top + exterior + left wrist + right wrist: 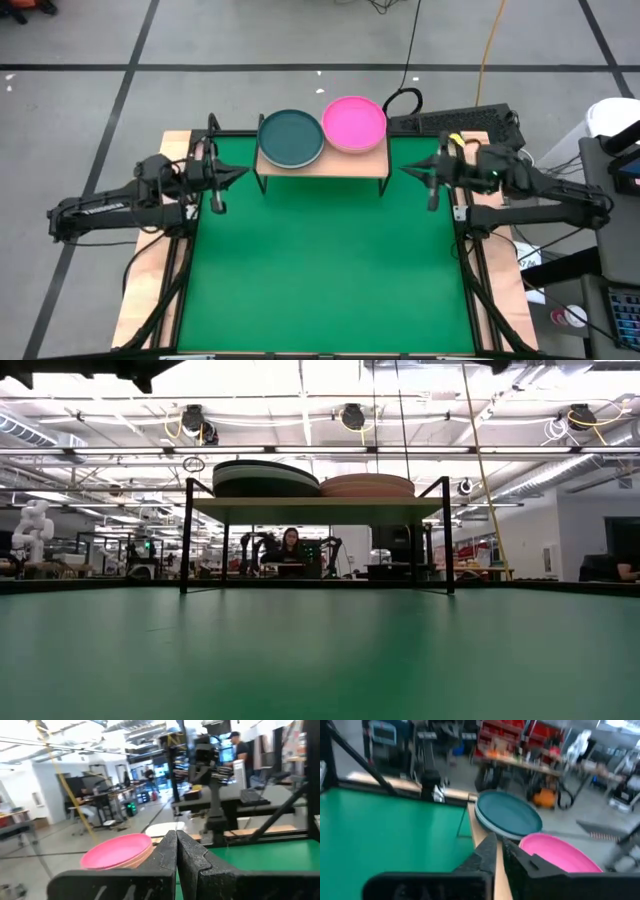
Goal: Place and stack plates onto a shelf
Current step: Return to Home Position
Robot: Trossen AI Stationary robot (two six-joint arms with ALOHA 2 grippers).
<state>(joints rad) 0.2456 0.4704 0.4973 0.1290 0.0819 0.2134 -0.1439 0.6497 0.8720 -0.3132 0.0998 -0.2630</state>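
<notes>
Evidently little is left: every plate in view sits on the light-wood shelf (pixel 320 164), in two stacks side by side, the teal-topped stack (pixel 291 137) and the magenta-topped stack (pixel 354 123) (smooth, round, shallow; pale grey rim beneath the teal, peach beneath the magenta); left gripper (pixel 243 173) and right gripper (pixel 407 168) flank the shelf above the green table (pixel 330 270), fingers pressed together, empty.

The tabletop (pixel 330 270) has a smooth, matt green covering edged in pale bare wood. At twelve o'clock, the shelf (pixel 330 166) is a light-wood board with a dull finish, on thin black metal legs. On it, the dark teal plate (pixel 291 137) and the magenta plate (pixel 354 123) are smooth with a soft sheen. At nine and three o'clock, the left pincer (pixel 176 842) and the right pincer (pixel 499 847) are dark and matt, and the left one's surface looks grainy.
</notes>
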